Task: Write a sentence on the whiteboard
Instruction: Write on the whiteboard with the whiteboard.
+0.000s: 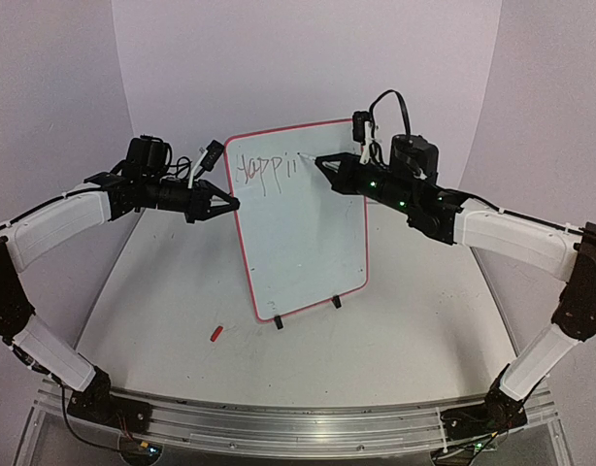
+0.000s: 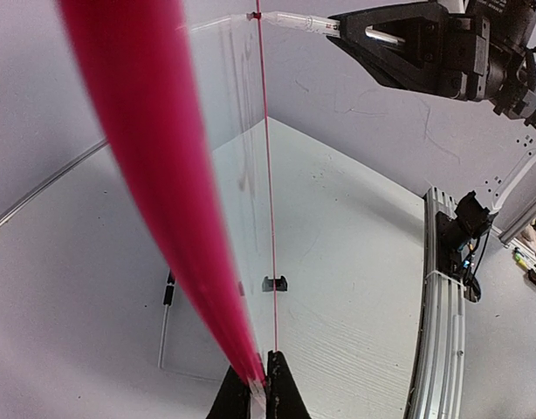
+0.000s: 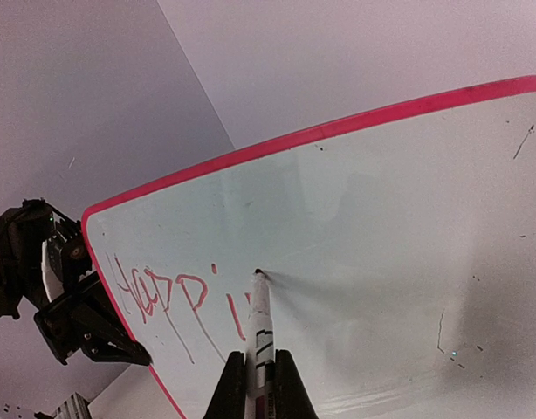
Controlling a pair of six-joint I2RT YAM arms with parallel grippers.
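The whiteboard (image 1: 303,252) stands upright mid-table, white with a red rim (image 2: 154,157). The sentence (image 1: 264,173) is a short run of reddish letters, roughly "Happi", at the board's top left (image 3: 176,297). My left gripper (image 1: 230,204) is shut on the board's left edge, and the rim runs up from between its jaws (image 2: 259,384). My right gripper (image 1: 324,163) is shut on a white marker (image 3: 262,323). The marker's tip touches the board just right of the last stroke. The left gripper (image 3: 133,356) also shows at the board's edge in the right wrist view.
A small red cap (image 1: 216,333) lies on the table in front of the board's lower left corner. Black clips (image 1: 278,319) hold the board's bottom edge. An aluminium rail (image 1: 298,427) runs along the near table edge. Walls enclose the back and sides.
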